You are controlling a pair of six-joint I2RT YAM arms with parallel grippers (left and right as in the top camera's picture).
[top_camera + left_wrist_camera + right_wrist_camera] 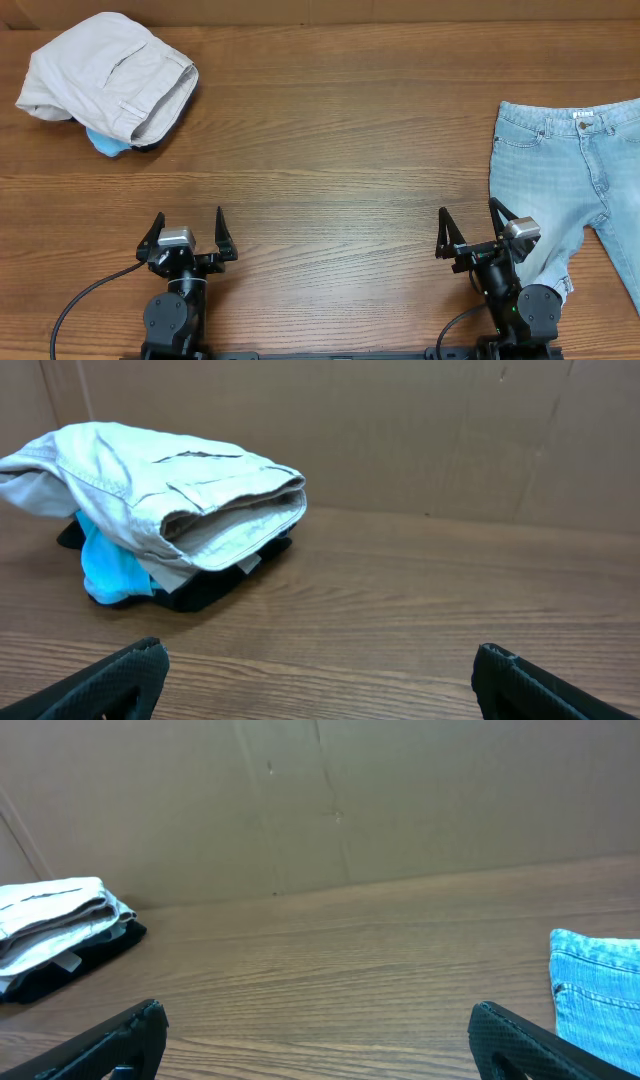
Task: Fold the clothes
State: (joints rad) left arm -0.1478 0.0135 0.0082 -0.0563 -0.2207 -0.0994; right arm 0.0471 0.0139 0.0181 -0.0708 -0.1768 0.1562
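Observation:
Folded beige shorts (108, 72) lie at the far left on top of a sky-blue tee (106, 144) and a dark garment (148, 146). The pile shows in the left wrist view (170, 490), with the tee (110, 565) and dark garment (200, 590) under it, and in the right wrist view (55, 915). Light-blue jeans (575, 170) lie spread flat at the right edge, also in the right wrist view (600, 990). My left gripper (187, 232) is open and empty near the front edge. My right gripper (470, 225) is open and empty, just left of the jeans' leg.
A brown cardboard wall (400, 430) stands along the table's far edge. The wooden table (330, 150) lies between the pile and the jeans. A black cable (80, 300) runs from the left gripper toward the front left.

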